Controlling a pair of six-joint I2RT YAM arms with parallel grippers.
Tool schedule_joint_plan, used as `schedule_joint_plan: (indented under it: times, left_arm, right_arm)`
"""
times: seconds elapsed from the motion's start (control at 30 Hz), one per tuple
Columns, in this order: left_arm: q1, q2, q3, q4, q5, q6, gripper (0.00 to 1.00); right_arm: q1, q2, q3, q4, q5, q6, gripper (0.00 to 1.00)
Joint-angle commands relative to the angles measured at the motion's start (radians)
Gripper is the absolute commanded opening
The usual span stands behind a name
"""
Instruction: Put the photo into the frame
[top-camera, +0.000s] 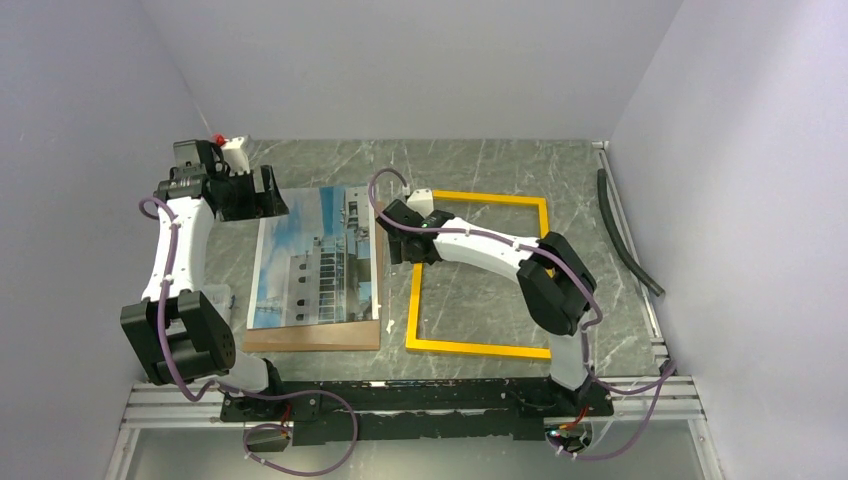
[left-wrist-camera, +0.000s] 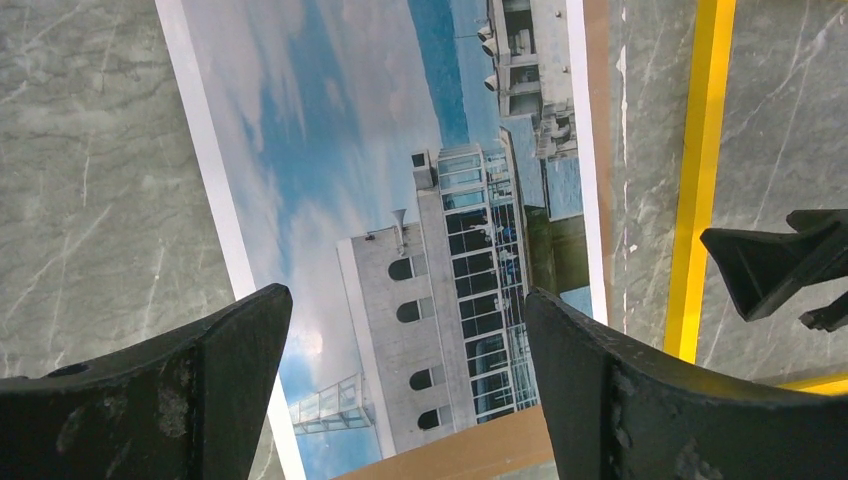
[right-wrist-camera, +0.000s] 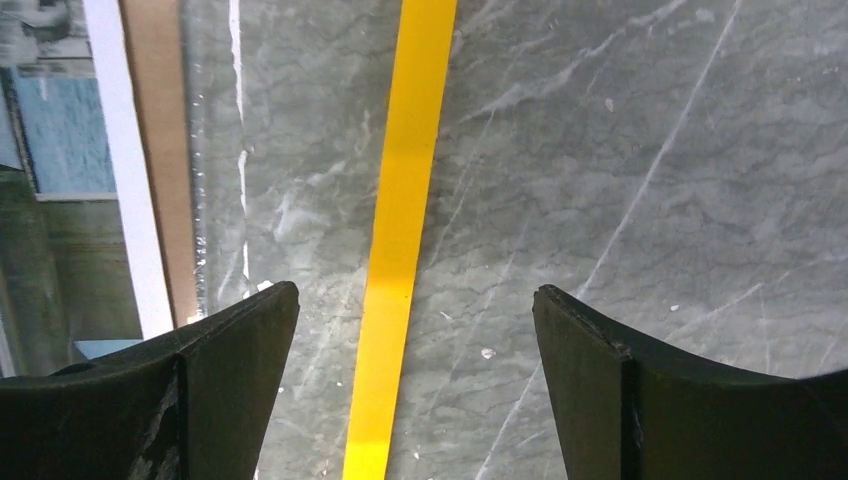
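Note:
The photo (top-camera: 315, 255), a white building against blue sky, lies flat on a brown backing board (top-camera: 310, 338) at the left of the table. It also shows in the left wrist view (left-wrist-camera: 400, 200). The yellow frame (top-camera: 480, 347) lies flat to its right. My left gripper (top-camera: 268, 198) is open and empty above the photo's far left corner, with the print between its fingers (left-wrist-camera: 408, 300). My right gripper (top-camera: 400, 240) is open and empty above the frame's left rail (right-wrist-camera: 405, 230), which runs between its fingers (right-wrist-camera: 415, 295).
A black hose (top-camera: 625, 235) and an aluminium rail (top-camera: 630, 260) lie along the right wall. A white box with a red knob (top-camera: 232, 145) is part of my left arm's wrist. Walls close in the table on three sides. The backing board's edge (right-wrist-camera: 155, 130) lies near the frame's rail.

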Motion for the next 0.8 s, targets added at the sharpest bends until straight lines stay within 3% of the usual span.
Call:
schedule_joint_plan:
  times: [0.0,0.47,0.77]
  left_arm:
    - [0.001,-0.036,0.029,-0.02,0.029,0.017,0.92]
    - [0.002,-0.058,0.05,-0.057,0.009,0.01,0.91]
    - [0.001,-0.087,0.018,-0.025,0.024,-0.011,0.89]
  right_arm:
    - [0.009,0.01,0.038,-0.024,0.023,0.047,0.9]
    - [0.01,0.117,-0.004,0.073,-0.053,0.06,0.68]
    - [0.01,0.131,-0.039,0.132,-0.157,0.097,0.43]
